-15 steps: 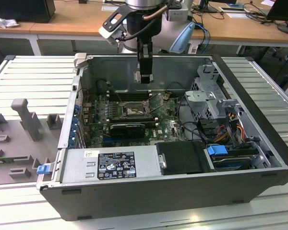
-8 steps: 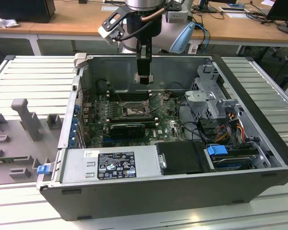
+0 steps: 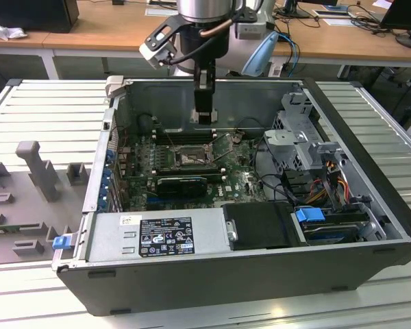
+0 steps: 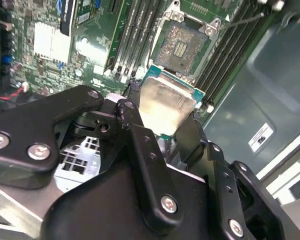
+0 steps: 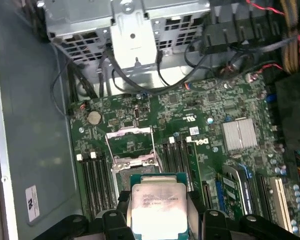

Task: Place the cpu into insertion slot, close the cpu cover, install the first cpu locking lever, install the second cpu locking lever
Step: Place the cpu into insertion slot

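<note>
My gripper hangs inside the open computer case, above the motherboard and slightly behind the insertion slot. It is shut on the cpu, a flat silvery square with a green rim, pinched by its edges between the black fingers. In the first wrist view the cpu sits between the fingers, just short of the socket. In the second wrist view the insertion slot lies bare, its contact field showing. The cpu cover is a thin metal frame swung open beyond the socket.
Long black memory slots flank the socket. A black ribbed card lies in front of it. The power supply fills the case front, and a drive cage with cables is at the exterior view's right. A silver heatsink is on the board.
</note>
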### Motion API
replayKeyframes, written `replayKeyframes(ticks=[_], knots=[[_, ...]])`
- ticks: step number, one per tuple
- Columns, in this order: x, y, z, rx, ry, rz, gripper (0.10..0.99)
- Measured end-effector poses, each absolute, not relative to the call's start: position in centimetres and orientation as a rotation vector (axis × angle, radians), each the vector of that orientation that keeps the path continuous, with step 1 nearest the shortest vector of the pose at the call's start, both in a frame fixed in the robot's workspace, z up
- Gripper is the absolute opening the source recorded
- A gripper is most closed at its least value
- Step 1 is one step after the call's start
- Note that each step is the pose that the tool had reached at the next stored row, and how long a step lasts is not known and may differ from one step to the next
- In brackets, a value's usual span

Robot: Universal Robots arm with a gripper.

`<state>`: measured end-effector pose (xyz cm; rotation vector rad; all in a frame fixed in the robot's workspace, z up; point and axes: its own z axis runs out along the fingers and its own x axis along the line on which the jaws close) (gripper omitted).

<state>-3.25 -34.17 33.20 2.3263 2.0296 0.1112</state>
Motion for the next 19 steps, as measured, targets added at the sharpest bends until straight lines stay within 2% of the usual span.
replayKeyframes(ticks=[19], knots=[[-3.3,-34.2,31.6,2.272,2.094,0.116,0.533]])
